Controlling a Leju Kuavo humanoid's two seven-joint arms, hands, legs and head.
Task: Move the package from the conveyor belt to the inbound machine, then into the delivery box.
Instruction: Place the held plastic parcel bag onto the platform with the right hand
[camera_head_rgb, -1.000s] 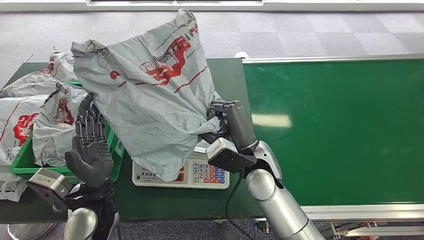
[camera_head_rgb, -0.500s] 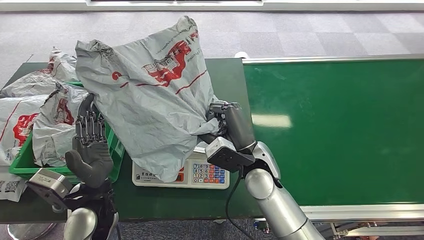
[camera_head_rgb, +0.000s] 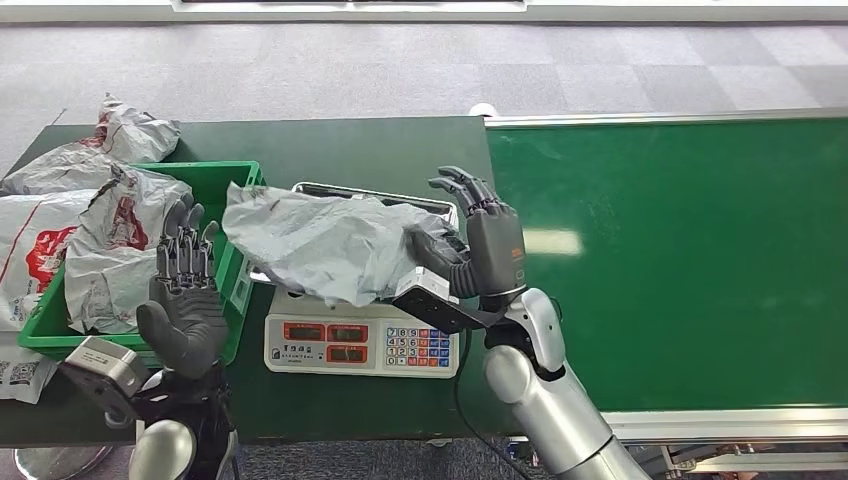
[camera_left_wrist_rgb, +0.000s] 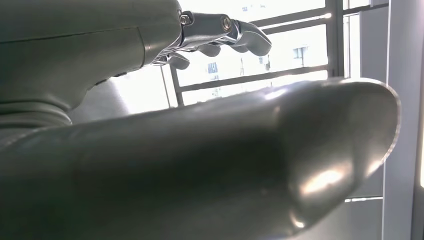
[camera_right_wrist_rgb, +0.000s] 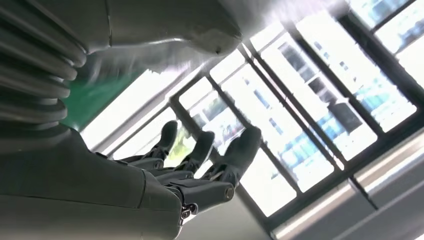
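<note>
- Right, the grey package (camera_head_rgb: 335, 240) is still falling, crumpled, onto the weighing pan of the inbound machine (camera_head_rgb: 362, 343), its near edge draping toward the red displays and the keypad.
- My right hand (camera_head_rgb: 478, 245) is beside the package's right end, fingers spread and pointing away from me, holding nothing; the thumb side sits just against the crumpled plastic, though I cannot tell if it truly touches.
- In the right wrist view the same right hand (camera_right_wrist_rgb: 200, 165) shows its dark fingers (camera_right_wrist_rgb: 242, 150) stretched apart, with bright windows behind them and nothing between them.
- My left hand (camera_head_rgb: 183, 300) stands upright over the near right corner of the green delivery box (camera_head_rgb: 236, 275), fingers up and slightly apart, gripping nothing.
- The left wrist view gives me the left hand (camera_left_wrist_rgb: 150, 125) very close: a big grey thumb across the picture and fingertips (camera_left_wrist_rgb: 250, 40) curving above it, nothing held.
- The delivery box sits on the dark table (camera_head_rgb: 400, 140) just left of the inbound machine, with one grey parcel (camera_head_rgb: 110, 240) stuffed inside and more piled beside its far left side.
- The green conveyor belt (camera_head_rgb: 690, 260) runs off to the right, butting against the table's edge.
</note>
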